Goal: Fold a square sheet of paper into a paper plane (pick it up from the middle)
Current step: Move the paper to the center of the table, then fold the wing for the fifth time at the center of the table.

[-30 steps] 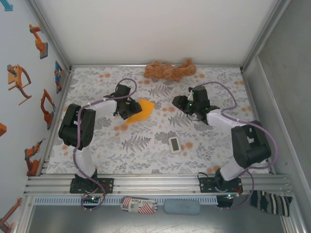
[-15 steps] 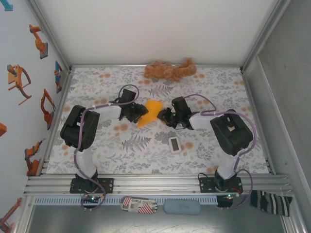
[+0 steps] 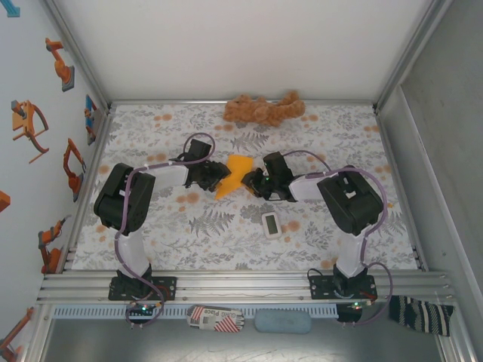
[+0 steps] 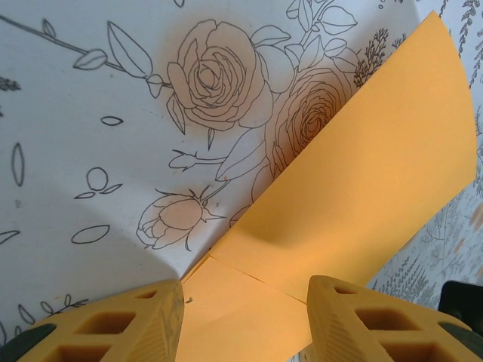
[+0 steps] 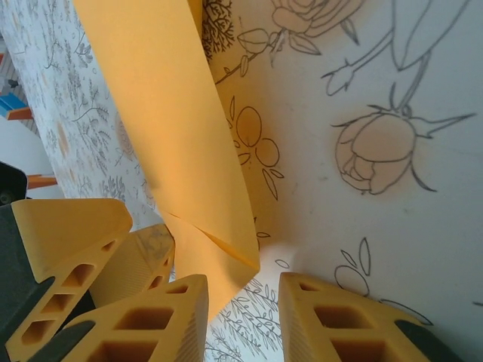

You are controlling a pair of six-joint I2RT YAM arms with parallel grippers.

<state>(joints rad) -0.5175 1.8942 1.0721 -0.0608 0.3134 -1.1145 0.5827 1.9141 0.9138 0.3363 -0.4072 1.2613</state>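
Note:
The orange square sheet of paper (image 3: pixel 236 173) is creased, one flap (image 4: pixel 362 173) raised off the floral cloth, in the middle of the table. My left gripper (image 3: pixel 219 179) is low at its left edge. Its jaws (image 4: pixel 245 317) stand open, with the lower flap lying flat between them. My right gripper (image 3: pixel 253 183) faces it from the right, jaws (image 5: pixel 243 302) open and narrow. The folded corner of the paper (image 5: pixel 166 128) hangs between the fingers, against the left one. The left gripper's fingers (image 5: pixel 75 234) show just beyond the paper in the right wrist view.
A brown plush toy (image 3: pixel 264 110) lies at the back edge of the cloth. A small white rectangular device (image 3: pixel 272 224) lies in front of the right gripper. The floral cloth (image 3: pixel 332 136) is walled on the left, back and right.
The right arm has swung left until its gripper reached the paper. The left gripper has moved right with the paper, which now stands narrower and more raised. Both jaws have narrowed.

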